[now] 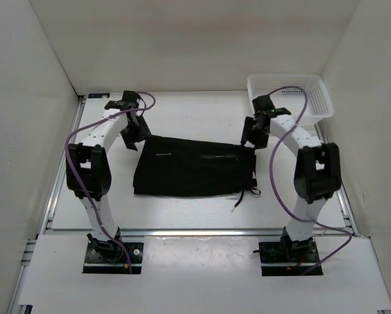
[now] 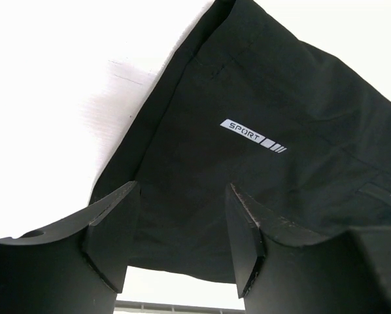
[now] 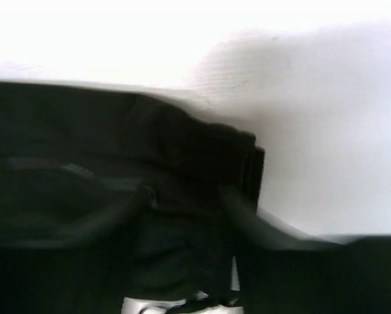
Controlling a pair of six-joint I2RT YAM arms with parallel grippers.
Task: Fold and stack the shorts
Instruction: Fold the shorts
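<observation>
Black shorts (image 2: pixel 300 98), white "SPORT" print (image 2: pixel 244 131) beside three slanted bars (image 2: pixel 279 147)

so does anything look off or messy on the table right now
Only a small thing: the drawstring trails loose out of the near right corner of the shorts onto the table, not tucked into the fold. The shorts otherwise lie flat, and the white basket sits upright at the far right.
</observation>
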